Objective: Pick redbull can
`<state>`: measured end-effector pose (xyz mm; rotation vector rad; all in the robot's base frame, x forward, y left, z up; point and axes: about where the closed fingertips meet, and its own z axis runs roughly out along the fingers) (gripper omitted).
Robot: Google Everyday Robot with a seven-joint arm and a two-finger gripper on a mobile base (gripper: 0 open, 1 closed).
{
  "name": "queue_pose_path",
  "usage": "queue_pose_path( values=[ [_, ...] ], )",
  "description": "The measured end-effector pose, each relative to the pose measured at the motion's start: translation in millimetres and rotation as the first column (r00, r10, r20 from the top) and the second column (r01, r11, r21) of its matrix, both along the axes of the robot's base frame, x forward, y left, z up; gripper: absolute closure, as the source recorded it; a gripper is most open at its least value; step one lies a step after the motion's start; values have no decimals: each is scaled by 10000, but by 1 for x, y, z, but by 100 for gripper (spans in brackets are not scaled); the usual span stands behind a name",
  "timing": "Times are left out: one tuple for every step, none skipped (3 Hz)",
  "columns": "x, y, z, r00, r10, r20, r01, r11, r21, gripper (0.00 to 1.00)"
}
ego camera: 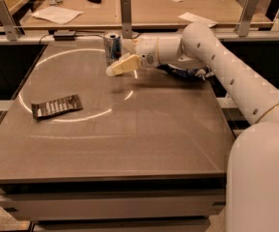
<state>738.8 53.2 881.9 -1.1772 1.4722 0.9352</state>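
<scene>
The redbull can [111, 46], slim, silver and blue, stands upright at the far middle of the table. My gripper [116, 58] reaches in from the right and is right at the can. It is open: the cream near finger [122, 65] lies just in front of and below the can, and the far finger is mostly hidden behind it. The can stands on the table, not lifted.
A flat dark brown wrapper [57, 106] lies at the left of the grey table [129, 139]. A blue-and-white snack bag [183, 73] lies behind my forearm. A glass rail with metal posts [125, 11] runs along the far edge, with a papered desk beyond.
</scene>
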Motion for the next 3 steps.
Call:
queue_pose_path(
  values=[
    [3, 9, 0, 9999, 137, -43, -137, 9999, 30, 17],
    [3, 18, 1, 9988, 494, -39, -493, 9987, 161, 41],
    [2, 23, 1, 9969, 788, 11, -788, 9965, 272, 64]
  ],
)
